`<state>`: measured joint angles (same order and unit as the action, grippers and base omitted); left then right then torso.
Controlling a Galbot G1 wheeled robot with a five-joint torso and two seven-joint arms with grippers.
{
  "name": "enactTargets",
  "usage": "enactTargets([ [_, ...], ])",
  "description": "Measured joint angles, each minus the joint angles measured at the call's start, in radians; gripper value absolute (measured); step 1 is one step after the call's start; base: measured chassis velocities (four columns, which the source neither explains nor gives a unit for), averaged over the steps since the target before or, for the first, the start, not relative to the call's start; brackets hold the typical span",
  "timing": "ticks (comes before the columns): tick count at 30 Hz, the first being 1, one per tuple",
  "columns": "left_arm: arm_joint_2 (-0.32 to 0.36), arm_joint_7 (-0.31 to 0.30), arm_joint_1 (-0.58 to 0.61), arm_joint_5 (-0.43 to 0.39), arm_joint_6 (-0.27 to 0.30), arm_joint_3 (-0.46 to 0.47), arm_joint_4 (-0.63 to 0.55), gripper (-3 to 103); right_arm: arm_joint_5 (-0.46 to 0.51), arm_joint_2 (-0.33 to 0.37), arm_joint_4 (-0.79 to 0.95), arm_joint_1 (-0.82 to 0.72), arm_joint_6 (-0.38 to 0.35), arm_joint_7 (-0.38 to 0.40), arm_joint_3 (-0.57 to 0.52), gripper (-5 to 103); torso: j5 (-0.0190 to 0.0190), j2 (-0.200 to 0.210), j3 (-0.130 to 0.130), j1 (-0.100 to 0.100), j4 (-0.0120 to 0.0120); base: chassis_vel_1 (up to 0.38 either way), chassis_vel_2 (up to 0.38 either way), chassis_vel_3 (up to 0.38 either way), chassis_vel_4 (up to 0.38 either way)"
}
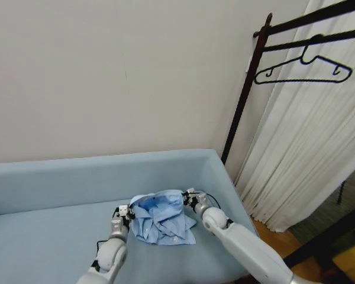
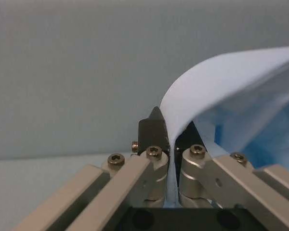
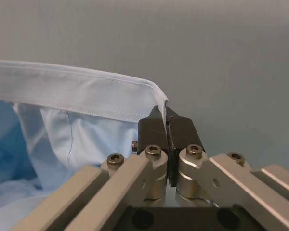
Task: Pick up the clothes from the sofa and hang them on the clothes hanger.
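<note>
Shirt (image 1: 163, 222): bunched on sofa (image 1: 41, 236) seat, right end.
Left gripper (image 1: 125, 211): clamped on the shirt's left edge.
Right gripper (image 1: 189, 197): pinching a stitched band on its right.
Handling: probably light and limp; seams should grip best.

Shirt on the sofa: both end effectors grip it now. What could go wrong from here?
1. The right end effector pinches only a corner of a stitched band of the shirt, and the left end effector only a thin edge; either grip may slip on lifting.
2. The shirt lies crumpled between them on the sofa, so it may rise bunched and be hard to put on the hanger, which hangs high to the right.
</note>
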<state>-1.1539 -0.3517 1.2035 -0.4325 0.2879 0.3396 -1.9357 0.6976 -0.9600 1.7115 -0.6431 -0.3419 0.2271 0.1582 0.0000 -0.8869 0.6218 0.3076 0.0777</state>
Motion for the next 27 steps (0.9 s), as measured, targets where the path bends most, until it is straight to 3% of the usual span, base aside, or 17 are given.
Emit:
enactTargets([
  [6,0.087,0.005,-0.001,-0.064,0.006,0.050,-0.114,0,0.023,0.085,0.121,0.044,-0.008,-0.028,-0.029,0,-0.0001,0.000,0.000,0.000,0.0002,0.000,0.000,0.000,0.000],
  [10,0.186,-0.011,-0.039,-0.145,0.039,0.091,-0.229,0,0.101,0.151,0.217,0.134,-0.034,-0.022,-0.023,0,-0.0002,0.000,0.000,0.000,0.0002,0.000,0.000,0.000,0.000],
  [17,0.285,-0.036,-0.111,-0.244,0.068,0.130,-0.323,0,0.203,0.186,0.291,0.265,-0.067,-0.011,-0.008,0,0.0000,0.000,0.000,0.000,0.0001,0.000,0.000,0.000,0.000],
  [27,0.415,-0.077,-0.255,-0.404,0.103,0.173,-0.351,0,0.294,0.203,0.336,0.388,-0.092,0.001,-0.005,0,0.0000,0.000,0.000,0.000,0.0002,0.000,0.000,0.000,0.000],
])
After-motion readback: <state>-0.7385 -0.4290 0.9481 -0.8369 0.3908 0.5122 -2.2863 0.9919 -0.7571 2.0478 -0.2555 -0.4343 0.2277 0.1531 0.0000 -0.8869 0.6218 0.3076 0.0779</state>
